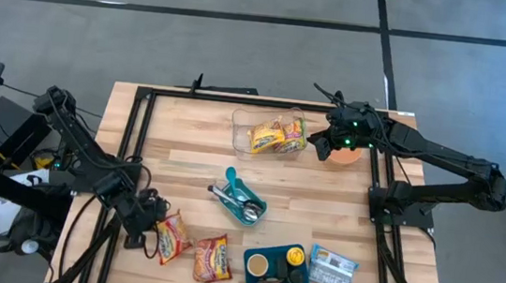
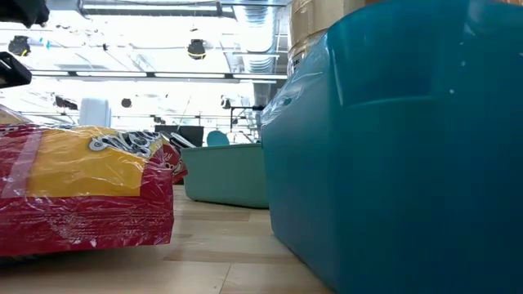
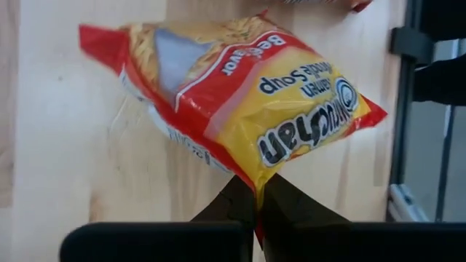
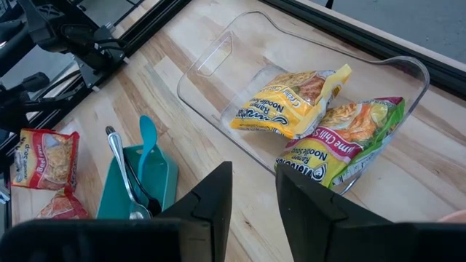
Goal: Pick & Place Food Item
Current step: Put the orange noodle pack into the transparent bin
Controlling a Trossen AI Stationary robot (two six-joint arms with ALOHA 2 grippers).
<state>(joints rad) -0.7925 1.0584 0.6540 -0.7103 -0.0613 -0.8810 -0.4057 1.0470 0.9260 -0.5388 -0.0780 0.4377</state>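
The ramen packet (image 3: 233, 102) sits pinched at one crimped edge by the left tool (image 3: 251, 211), whose two fingers are closed tight on the seam, so the pack hangs out directly ahead of the fingertips with the wooden tabletop (image 3: 58, 145) just beyond it; whether it is lifted clear or resting there I cannot tell. It looks light and crackly, a thin plastic wrapper around a brittle noodle block, so it should weigh next to nothing but swing and twist about the pinched corner; the film is probably slippery, and the flat sealed seam is the sensible place to grip, since squeezing the middle could crush the noodles. Its label reads "Maruchan", "Ramen Noodle Soup" and part of "Beef Flavor". The right tool (image 4: 253, 191) hovers with its fingers narrowly parted and nothing between them, and just ahead of it a clear container (image 4: 211, 54) holds two more packs: a yellow one (image 4: 287, 102) marked "Ramen Noodle Soup" and a green one (image 4: 349, 138) showing "Lime Chili". Another red packet (image 4: 44, 156) lies far to the left of that tool.
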